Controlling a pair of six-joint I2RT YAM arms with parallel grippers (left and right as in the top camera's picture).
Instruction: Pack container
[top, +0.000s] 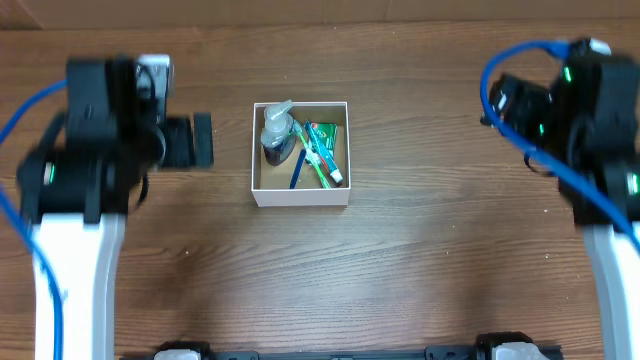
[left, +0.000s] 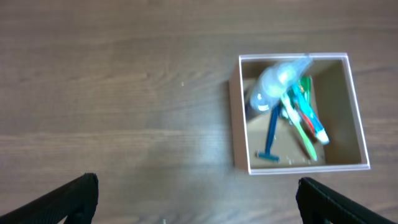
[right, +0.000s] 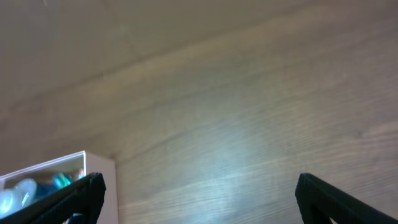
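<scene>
Container (top: 300, 197): square, shallow cardboard box with white outer walls and rim, plain brown inside. Sits mid-counter (top: 430, 250); counter is brown wood grain with matte sheen. Inside: clear rounded pump bottle (top: 275, 135), slim blue razor (left: 270, 134), green toothbrush (left: 305, 134), loosely crossed.

Left fingers (left: 68, 202): black, blocky, spread wide, gripping nothing. Container (left: 305, 169) lies ahead of them, off toward one finger, not touching.

Right fingers (right: 339, 199): spread wide, gripping nothing. Container corner (right: 56, 165) shows at frame edge, apart.
</scene>
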